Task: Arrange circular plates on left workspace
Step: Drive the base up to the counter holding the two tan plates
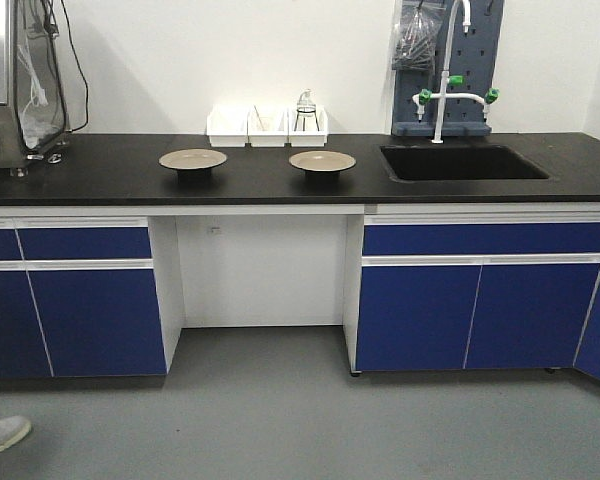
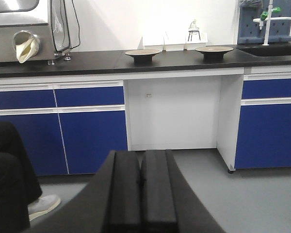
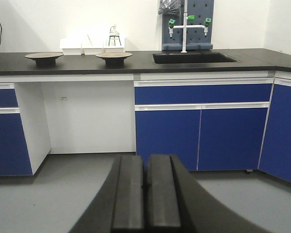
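Down low before the blue cabinets (image 2: 89,133): left gripper (image 2: 141,182) and right gripper (image 3: 146,189), each pressed closed, empty.
Farther out on the black benchtop (image 1: 100,172), left circular plate (image 1: 193,159) and right circular plate (image 1: 322,161), well apart, left of the sink (image 1: 460,163); behind them three white bins (image 1: 267,128), rightmost holding a small wire stand (image 1: 306,108).

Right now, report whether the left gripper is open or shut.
Shut. In the left wrist view the left gripper shows its two fingers pressed together, with only a thin seam and nothing held between them.
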Controlling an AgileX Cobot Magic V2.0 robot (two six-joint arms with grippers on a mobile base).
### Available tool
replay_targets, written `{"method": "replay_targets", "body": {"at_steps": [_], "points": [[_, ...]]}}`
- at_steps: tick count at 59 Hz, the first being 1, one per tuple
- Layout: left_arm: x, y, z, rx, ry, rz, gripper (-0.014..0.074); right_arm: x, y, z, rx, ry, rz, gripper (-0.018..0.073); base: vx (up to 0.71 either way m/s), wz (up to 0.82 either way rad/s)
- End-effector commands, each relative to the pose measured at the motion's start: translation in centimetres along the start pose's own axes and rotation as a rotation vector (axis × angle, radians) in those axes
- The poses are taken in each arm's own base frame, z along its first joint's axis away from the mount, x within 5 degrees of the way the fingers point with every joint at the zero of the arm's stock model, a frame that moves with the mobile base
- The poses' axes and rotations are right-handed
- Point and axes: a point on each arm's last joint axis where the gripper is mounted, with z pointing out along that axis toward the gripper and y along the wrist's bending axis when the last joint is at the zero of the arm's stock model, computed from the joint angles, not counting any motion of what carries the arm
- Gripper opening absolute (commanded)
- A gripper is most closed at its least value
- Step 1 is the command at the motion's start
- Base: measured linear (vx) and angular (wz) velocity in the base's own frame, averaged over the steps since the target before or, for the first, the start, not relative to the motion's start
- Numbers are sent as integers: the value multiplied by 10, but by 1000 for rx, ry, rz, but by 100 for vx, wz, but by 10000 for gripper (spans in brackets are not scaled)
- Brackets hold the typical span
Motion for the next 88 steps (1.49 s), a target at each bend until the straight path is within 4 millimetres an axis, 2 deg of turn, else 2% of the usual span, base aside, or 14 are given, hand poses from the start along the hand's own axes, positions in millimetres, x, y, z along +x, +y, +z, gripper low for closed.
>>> {"method": "replay_targets", "body": {"at_steps": [1, 54, 88], "points": [[-5, 1, -1, -5, -93, -10, 2, -6, -1, -1, 11, -88, -9, -3, 0, 0], [-5, 1, -1, -5, -93, -10, 2, -6, -1, -1, 11, -88, -9, -3, 2, 1], [-5, 1, -1, -5, -93, -10, 2, -6, -1, -1, 11, -88, -9, -3, 22, 0]]}}
